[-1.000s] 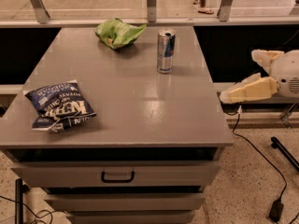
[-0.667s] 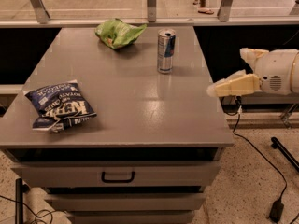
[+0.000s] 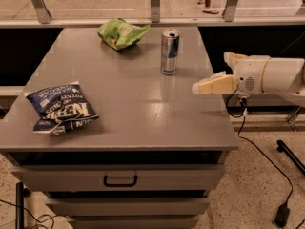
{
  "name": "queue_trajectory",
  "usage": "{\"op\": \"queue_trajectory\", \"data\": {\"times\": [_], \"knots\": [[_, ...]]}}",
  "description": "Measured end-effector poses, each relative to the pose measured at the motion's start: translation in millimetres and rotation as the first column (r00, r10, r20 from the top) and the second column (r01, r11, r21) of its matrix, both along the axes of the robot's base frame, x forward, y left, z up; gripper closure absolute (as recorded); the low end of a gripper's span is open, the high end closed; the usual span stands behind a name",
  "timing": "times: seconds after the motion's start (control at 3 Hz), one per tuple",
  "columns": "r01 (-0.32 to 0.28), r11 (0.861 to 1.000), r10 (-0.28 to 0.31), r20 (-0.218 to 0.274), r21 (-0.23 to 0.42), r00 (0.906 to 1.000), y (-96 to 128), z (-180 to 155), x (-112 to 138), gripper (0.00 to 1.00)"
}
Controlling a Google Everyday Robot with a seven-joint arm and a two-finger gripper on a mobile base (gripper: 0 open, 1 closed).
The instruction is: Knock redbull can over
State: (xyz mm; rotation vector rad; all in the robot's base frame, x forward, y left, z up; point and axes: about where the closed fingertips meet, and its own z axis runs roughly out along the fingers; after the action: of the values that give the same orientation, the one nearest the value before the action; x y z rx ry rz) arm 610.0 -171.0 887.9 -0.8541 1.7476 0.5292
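— Silver and blue, the redbull can (image 3: 169,51) is standing upright at the far end of the surface (image 3: 143,113), right of the green bag (image 3: 122,33). Nothing is being toppled yet.

— The gripper (image 3: 212,73) is hovering at the right edge, apart from the can, its fingers spread and holding nothing. I'm judging the whole push remains.

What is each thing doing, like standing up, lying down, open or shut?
redbull can: standing upright, not knocked over.
blue chip bag: lying flat on the table, front left.
green bag: crumpled, lying at the back.
drawer: shut.
end effector: hovering at the table's right edge, apart from the can.
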Motion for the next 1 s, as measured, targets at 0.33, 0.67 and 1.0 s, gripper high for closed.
{"op": "queue_trajectory", "data": {"times": [0.33,0.67,1.0], "knots": [[-0.039,0.999,0.038,0.028,0.037,0.9989,20,-9,26,0.00],[-0.074,0.995,0.069,0.079,0.064,0.9945,40,-17,53,0.00],[-0.092,0.993,0.083,0.110,0.080,0.9905,55,-20,73,0.00]]}}
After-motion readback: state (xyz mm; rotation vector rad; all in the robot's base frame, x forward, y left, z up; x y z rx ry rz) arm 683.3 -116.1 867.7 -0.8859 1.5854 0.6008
